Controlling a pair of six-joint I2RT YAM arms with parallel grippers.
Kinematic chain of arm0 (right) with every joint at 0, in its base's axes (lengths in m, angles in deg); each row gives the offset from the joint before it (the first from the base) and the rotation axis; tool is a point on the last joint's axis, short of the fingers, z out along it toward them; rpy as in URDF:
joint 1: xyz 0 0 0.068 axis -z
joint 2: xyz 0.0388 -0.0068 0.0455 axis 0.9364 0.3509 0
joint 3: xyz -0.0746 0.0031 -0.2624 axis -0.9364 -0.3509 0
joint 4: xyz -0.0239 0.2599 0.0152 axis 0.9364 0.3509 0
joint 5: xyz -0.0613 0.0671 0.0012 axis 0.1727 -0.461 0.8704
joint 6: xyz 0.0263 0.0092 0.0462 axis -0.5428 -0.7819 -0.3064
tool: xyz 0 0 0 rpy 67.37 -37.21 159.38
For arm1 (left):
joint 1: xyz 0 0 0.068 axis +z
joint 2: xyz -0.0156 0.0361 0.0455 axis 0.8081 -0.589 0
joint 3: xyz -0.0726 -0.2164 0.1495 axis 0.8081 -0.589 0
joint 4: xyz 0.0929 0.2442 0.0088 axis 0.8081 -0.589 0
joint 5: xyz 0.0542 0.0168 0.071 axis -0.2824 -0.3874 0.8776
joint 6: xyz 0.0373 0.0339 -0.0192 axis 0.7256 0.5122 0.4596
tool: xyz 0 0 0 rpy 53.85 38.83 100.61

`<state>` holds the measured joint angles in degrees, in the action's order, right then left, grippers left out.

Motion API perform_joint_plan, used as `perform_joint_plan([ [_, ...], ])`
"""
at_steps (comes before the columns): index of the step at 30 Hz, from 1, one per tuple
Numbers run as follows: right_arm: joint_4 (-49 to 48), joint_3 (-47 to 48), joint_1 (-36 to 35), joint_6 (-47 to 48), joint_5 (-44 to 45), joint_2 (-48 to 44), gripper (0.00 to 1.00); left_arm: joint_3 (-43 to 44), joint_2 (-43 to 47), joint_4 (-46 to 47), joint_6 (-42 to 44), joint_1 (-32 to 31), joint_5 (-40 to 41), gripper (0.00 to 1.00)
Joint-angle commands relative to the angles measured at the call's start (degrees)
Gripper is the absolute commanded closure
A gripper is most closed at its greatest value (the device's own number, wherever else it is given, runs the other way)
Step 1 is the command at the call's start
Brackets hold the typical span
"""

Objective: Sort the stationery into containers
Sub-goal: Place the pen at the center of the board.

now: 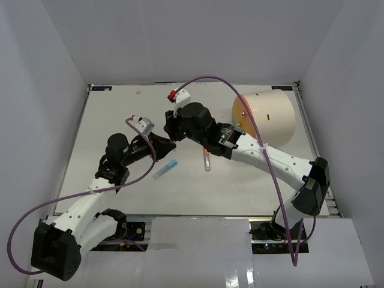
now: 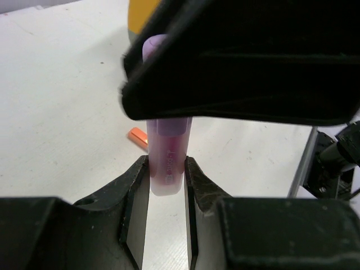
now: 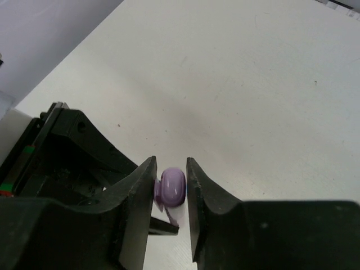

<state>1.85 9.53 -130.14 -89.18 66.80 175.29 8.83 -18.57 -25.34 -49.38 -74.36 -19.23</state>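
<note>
Left pincer [image 2: 167, 167]: clamped on the clear lower end of the purple marker [image 2: 167, 151], with both pads pressed to the barrel.
Right pincer [image 3: 170, 169]: opening around the marker's rounded lilac end, and it meets my left pincer head-on.
Marker's place: held in the left pincer, left of mid-table.
Open room: I see bare table [image 1: 114, 114] to the far left and along the near side. The table edges and the white walls [image 1: 48, 72] are well apart from both pincers.
Around: a blue pen [image 1: 165, 169] lies near, on the near side of the left pincer. An orange-capped pen [image 1: 207, 159] lies just beside the right forearm.
Drum [image 1: 270, 117]: at the far right, lying on its side with its orange face towards the arms. The right arm crosses in front of it.
Hidden: the right pincer's black body covers the marker's middle in the left wrist view. From above the wrists hide the marker almost entirely. The print on the barrel is too blurred to read.
</note>
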Motion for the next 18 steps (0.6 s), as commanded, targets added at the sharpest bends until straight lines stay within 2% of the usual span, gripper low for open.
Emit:
perform_joint_plan([
  [1, 3.9, 3.1, -0.9, 1.0, 0.9, 0.1, 0.64, 2.0, 0.4, 3.5, -0.2, 1.1, 3.4, 1.0],
  [8, 3.4, 5.0, -0.8, 1.0, 1.5, 0.2, 0.47, 2.1, 0.1, 3.4, -0.4, 1.1, 3.2, 1.0],
  [13, 2.1, 5.4, -0.8, 0.7, 2.2, -1.1, 0.29, 2.4, -0.6, 2.9, -0.6, 1.1, 3.7, 1.0],
  [18, 2.2, 3.7, -0.7, 1.4, 7.5, -4.1, 0.16, 3.7, -2.6, 0.4, -0.8, 1.1, 5.0, 1.0],
])
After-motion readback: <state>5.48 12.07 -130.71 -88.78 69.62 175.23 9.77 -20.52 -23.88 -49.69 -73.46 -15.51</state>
